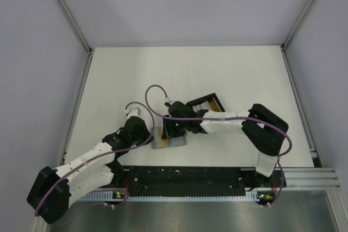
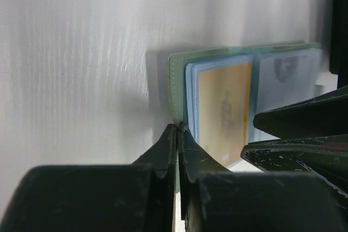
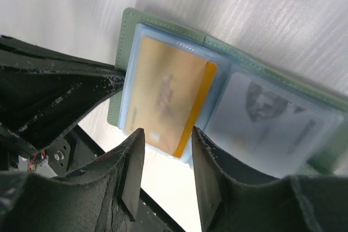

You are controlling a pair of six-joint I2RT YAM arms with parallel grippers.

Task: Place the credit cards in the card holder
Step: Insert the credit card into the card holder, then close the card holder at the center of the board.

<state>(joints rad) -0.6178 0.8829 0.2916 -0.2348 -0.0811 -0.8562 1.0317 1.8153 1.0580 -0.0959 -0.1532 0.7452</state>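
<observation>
The sage-green card holder [image 1: 169, 142] lies open near the table's front edge. It also shows in the left wrist view [image 2: 176, 80] and the right wrist view [image 3: 126, 31]. A yellow-orange credit card [image 3: 163, 96] sits in its left clear sleeve, with one edge sticking out. A pale grey-white card [image 3: 272, 118] is in the right sleeve. My left gripper [image 2: 178, 127] is shut on the holder's green left edge. My right gripper [image 3: 167, 134] is open just over the yellow card's protruding end, its jaws on either side and not touching it.
A black open box [image 1: 202, 103] with a yellow-orange card in it stands just behind the right gripper. A black rail [image 1: 185, 175] runs along the table's near edge. Metal frame posts [image 1: 76, 33] stand at the table's back corners.
</observation>
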